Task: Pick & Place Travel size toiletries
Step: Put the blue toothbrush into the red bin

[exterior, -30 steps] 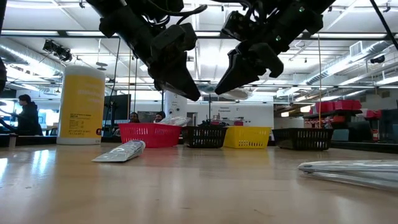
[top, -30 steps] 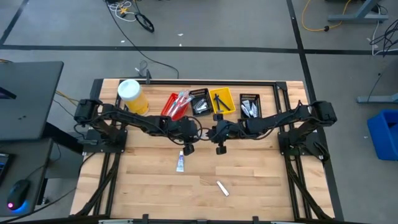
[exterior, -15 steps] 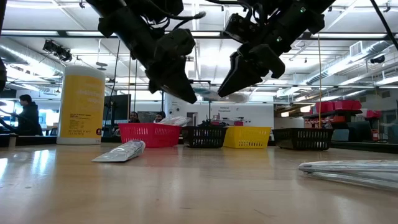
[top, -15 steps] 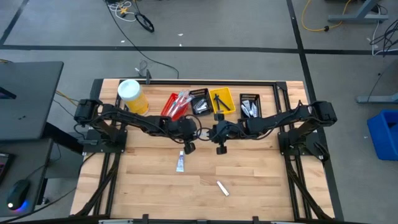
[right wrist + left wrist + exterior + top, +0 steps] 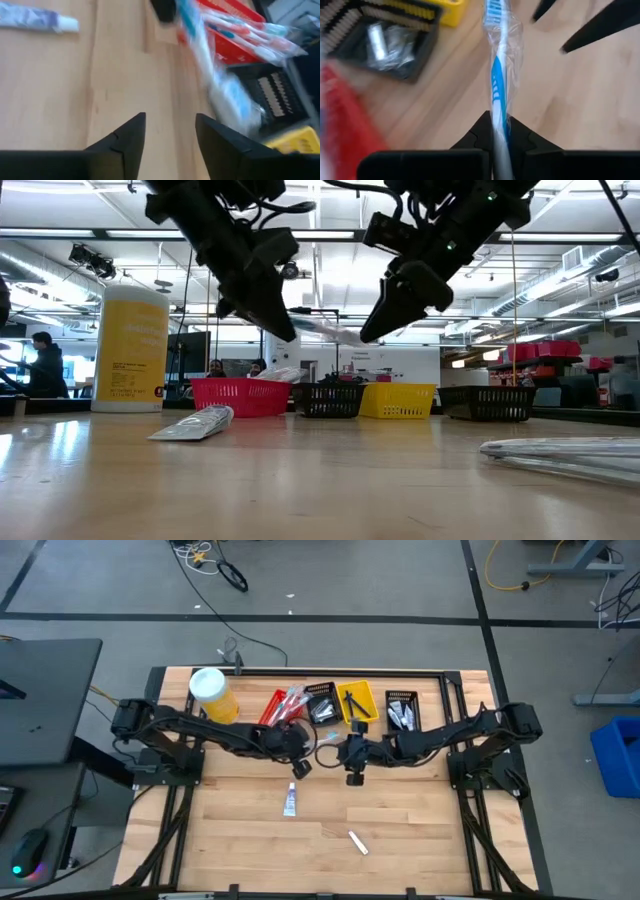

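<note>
A clear-wrapped blue toothbrush [image 5: 499, 75] is held in the air over the middle of the table, with my left gripper [image 5: 499, 131] shut on it. In the low view the toothbrush [image 5: 325, 330] sticks out from my left gripper [image 5: 283, 332] toward my right gripper [image 5: 372, 332]. My right gripper [image 5: 170, 125] stands open facing it, with nothing between its fingers; the toothbrush [image 5: 215, 65] passes just beyond them. From above, both grippers [image 5: 308, 748] [image 5: 343, 752] meet in front of the bins. My left gripper pinches the wrapped toothbrush's handle [image 5: 497, 122] between its two fingers, wrapper and all. The fingers slant down from the table's left and lie along the toothbrush, which runs straight out past the fingertips, head end [image 5: 492, 10] away. It is lifted clear of the table.
On the table lie a white-and-blue tube [image 5: 290, 800] and a small white wrapped item [image 5: 357, 842] nearer the front. At the far side stand a yellow canister [image 5: 212, 695] and a row of bins: red [image 5: 280, 708], black [image 5: 322, 703], yellow [image 5: 357, 700], black [image 5: 402, 708].
My left gripper has shut on the toothbrush and my right gripper has opened and let it go. My left gripper has rolled its wrist and drawn slightly up and toward the table's left with the toothbrush, which stays clear of the table.
</note>
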`<control>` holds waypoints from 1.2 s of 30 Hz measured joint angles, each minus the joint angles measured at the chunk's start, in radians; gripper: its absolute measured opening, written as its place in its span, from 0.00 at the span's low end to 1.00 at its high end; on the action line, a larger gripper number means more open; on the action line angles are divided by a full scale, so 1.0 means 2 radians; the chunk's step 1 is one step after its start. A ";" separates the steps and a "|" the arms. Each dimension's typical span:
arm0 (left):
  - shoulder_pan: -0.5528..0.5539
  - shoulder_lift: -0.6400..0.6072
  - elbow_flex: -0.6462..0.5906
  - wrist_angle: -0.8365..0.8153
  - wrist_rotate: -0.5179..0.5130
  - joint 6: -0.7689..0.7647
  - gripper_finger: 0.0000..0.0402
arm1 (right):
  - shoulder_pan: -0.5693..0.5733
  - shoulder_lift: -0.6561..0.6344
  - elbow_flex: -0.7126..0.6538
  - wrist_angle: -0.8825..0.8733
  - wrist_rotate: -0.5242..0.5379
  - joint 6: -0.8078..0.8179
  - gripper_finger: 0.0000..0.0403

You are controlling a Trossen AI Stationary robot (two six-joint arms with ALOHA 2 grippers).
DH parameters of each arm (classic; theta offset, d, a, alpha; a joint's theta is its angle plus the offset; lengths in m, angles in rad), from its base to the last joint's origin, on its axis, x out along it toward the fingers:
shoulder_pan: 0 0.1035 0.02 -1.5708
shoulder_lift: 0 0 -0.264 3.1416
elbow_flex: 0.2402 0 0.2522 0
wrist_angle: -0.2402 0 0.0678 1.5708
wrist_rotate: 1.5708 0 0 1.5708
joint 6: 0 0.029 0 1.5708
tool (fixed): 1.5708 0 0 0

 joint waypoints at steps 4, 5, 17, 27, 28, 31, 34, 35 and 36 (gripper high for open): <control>0.000 -0.025 0.000 -0.062 -0.055 -0.023 0.05 | 0.006 0.000 0.000 -0.022 0.023 0.015 0.50; 0.000 -0.033 0.000 -0.075 -0.074 -0.029 0.05 | 0.008 0.000 0.000 -0.027 0.020 0.022 0.51; 0.060 -0.051 -0.064 0.014 -0.154 -0.079 0.05 | 0.020 0.000 0.000 -0.045 -0.014 0.068 0.56; 0.136 -0.051 -0.186 0.214 -0.083 -0.014 0.05 | 0.021 0.000 0.000 -0.045 -0.015 0.066 0.49; 0.141 -0.051 -0.194 0.229 -0.073 -0.011 0.05 | 0.020 0.000 0.000 -0.045 -0.015 0.066 0.49; 0.152 -0.051 -0.217 0.247 -0.040 0.000 0.06 | 0.020 0.000 0.000 -0.045 -0.015 0.066 0.48; 0.160 -0.051 -0.228 0.250 -0.049 0.001 0.08 | 0.020 0.000 0.000 -0.043 -0.015 0.066 0.47; 0.164 -0.051 -0.230 0.253 -0.051 0.003 0.08 | 0.020 0.000 0.000 -0.043 -0.015 0.066 0.47; 0.168 -0.051 -0.231 0.253 -0.051 0.009 0.08 | 0.020 0.000 0.000 -0.042 -0.015 0.066 0.47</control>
